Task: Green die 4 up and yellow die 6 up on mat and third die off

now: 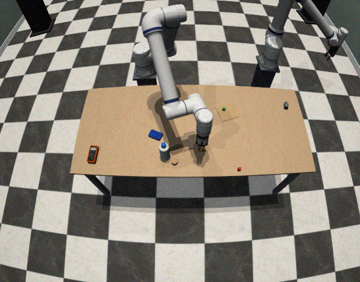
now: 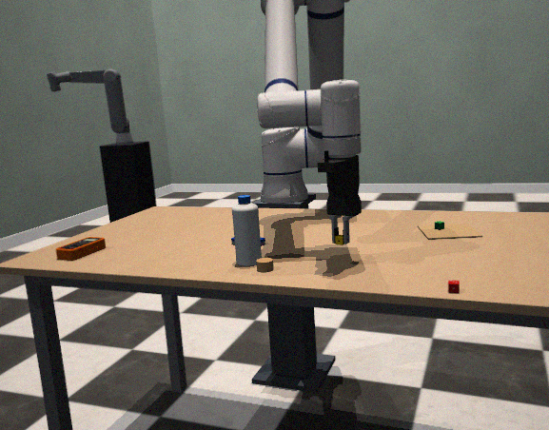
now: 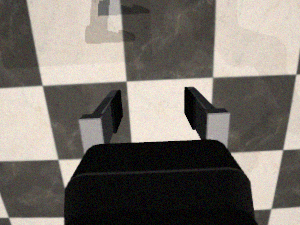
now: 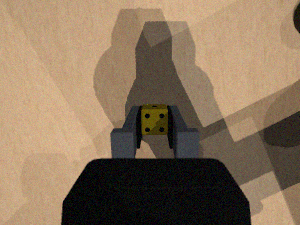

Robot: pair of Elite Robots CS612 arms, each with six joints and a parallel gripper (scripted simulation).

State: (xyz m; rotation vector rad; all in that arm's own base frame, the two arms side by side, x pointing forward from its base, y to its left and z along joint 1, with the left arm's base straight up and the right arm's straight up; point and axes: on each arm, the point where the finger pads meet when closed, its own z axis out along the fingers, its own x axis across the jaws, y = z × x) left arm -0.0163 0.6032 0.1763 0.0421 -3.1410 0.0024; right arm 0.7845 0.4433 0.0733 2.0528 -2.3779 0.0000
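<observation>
Near me on the tabletop [image 1: 123,106] [image 2: 178,224], a blue-capped bottle [image 1: 164,151] [image 2: 246,234] stands upright (a small round tan disc [image 1: 175,161] [image 2: 264,264] just beside it). I also see a blue block [image 1: 155,135], an orange-cased meter [image 1: 92,154] [image 2: 81,248] and a dark little object [image 1: 286,105].

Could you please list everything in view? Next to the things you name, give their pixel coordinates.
Yellow die [image 1: 201,150] [image 2: 339,240] [image 4: 154,122]: one, between right gripper's fingers
Green die [image 1: 223,108] [image 2: 439,225]: one, on mat
Red die [image 1: 239,169] [image 2: 454,286]: one, near edge
Mat [image 1: 231,115] [image 2: 451,232]: one, tan
Bottle [image 1: 164,153] [image 2: 246,235]: one, grey-white, blue cap
Disc [image 1: 175,161] [image 2: 264,264]: one, brown, beside bottle
Flat block [image 1: 155,135]: one, blue
Meter [image 1: 93,154] [image 2: 81,248]: one, orange
Small object [image 1: 286,105]: one, dark, far right
Table [image 1: 257,140] [image 2: 154,271]: one, tan
Floor: one, checkered
Walls [image 2: 216,119]: green-grey
Background arm [image 2: 115,102]: one, grey, on black pedestal
Left gripper [image 1: 327,56] [image 3: 152,101]: one, dark, over floor
Right gripper [image 1: 201,149] [image 2: 340,237] [image 4: 154,118]: one, dark, above table
</observation>
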